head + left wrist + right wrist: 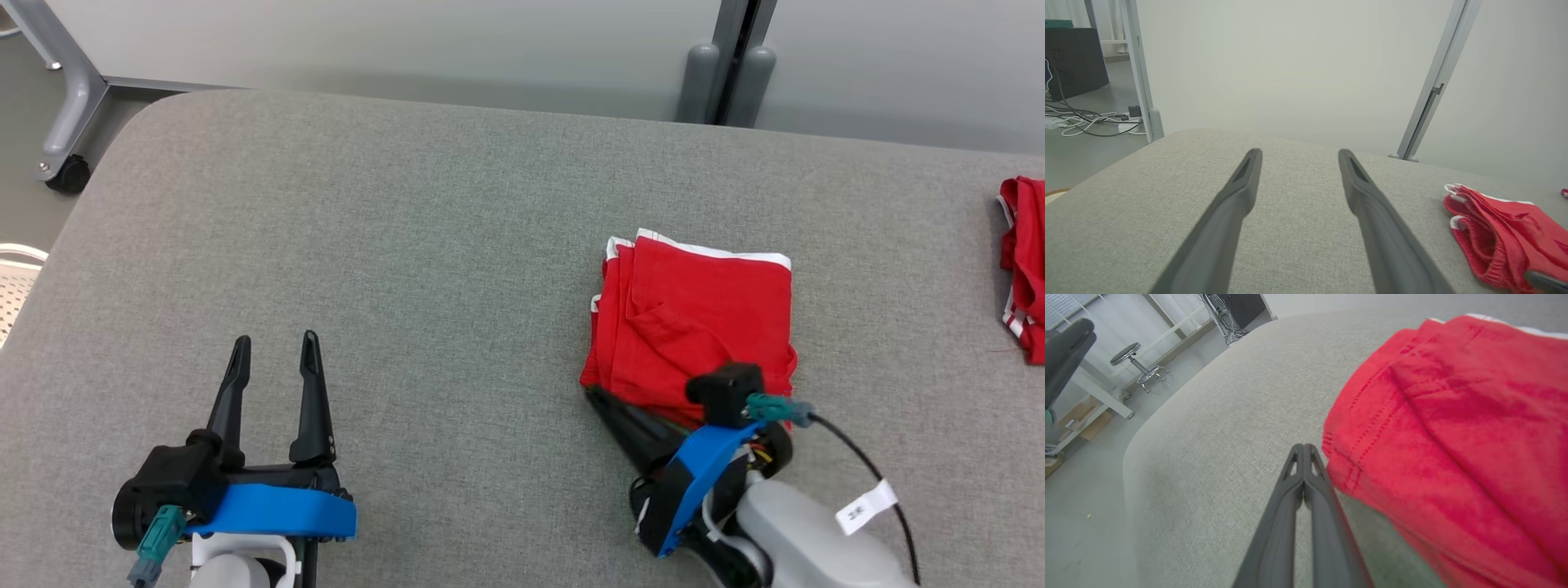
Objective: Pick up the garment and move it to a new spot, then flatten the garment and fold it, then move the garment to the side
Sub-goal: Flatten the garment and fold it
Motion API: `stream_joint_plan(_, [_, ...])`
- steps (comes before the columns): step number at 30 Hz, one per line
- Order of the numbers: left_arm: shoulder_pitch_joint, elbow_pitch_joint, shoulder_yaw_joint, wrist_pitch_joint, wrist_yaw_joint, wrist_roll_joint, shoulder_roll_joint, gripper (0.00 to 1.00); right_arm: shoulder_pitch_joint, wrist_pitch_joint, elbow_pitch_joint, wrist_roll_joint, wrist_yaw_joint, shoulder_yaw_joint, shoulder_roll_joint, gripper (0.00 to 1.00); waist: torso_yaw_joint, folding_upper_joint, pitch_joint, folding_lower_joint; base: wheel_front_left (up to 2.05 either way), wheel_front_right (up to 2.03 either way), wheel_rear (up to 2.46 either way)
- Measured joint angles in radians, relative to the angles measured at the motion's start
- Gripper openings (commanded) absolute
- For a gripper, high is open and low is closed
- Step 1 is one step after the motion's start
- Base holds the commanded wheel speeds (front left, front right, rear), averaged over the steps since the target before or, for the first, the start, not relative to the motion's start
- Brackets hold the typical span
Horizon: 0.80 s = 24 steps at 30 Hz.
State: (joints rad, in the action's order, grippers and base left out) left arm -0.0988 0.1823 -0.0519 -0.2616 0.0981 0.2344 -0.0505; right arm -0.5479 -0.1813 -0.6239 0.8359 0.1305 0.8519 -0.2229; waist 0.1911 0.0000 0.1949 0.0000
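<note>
folded red garment (694, 318) lies right of centre on grey table (408, 245); right gripper (591, 395) jaws pressed together, empty, just beside its near-left corner; left gripper (275, 341) wide, well apart; another red cloth (1024, 261) at right edge

Bright, even light casts soft shadows; the garment (1453, 437) blurs at the right wrist view's lower edge.

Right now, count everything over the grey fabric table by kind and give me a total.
Red garments with white trim: 2, the folded garment and another at the right edge
Dark two-fingered grippers: 2, left gripper open, right gripper shut
Total: 4
</note>
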Motion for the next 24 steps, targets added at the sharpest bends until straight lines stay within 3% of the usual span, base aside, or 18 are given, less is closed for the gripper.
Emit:
stream_joint_plan(5, [0.010,0.001,0.005,0.000,0.000,0.000,0.000,1.00,-0.004,-0.041,-0.014,0.014,0.000,0.043,0.028,0.00,-0.006,0.0000,-0.006,0.0000,0.00,0.00,0.00])
stream_joint_plan(11, [0.023,-0.001,0.016,0.000,-0.002,-0.008,0.000,1.00,-0.024,-0.077,-0.008,0.002,0.000,-0.012,-0.009,0.00,-0.039,0.0000,-0.025,0.0000,0.00,0.00,0.00])
stream_joint_plan(21, [0.047,0.012,0.035,0.000,-0.005,-0.027,0.000,1.00,0.103,-0.080,0.129,-0.181,0.000,-0.352,-0.093,0.00,-0.127,0.0000,-0.076,-0.0001,0.00,0.00,0.00])
stream_joint_plan(22, [0.051,0.014,0.037,0.000,-0.005,-0.030,0.000,1.00,0.124,-0.080,0.143,-0.196,0.000,-0.388,-0.094,0.11,-0.136,0.0000,-0.081,-0.0001,0.00,0.00,0.00])
stream_joint_plan(23, [0.053,0.016,0.039,0.000,-0.006,-0.033,0.000,1.00,0.145,-0.080,0.159,-0.214,0.000,-0.420,-0.095,0.38,-0.145,0.0000,-0.086,-0.0001,0.00,0.00,0.00])
stream_joint_plan(24, [0.053,0.016,0.041,0.000,-0.007,-0.036,0.000,1.00,0.168,-0.080,0.171,-0.236,0.000,-0.448,-0.094,0.38,-0.153,0.0000,-0.092,-0.0001,0.00,0.00,0.00])
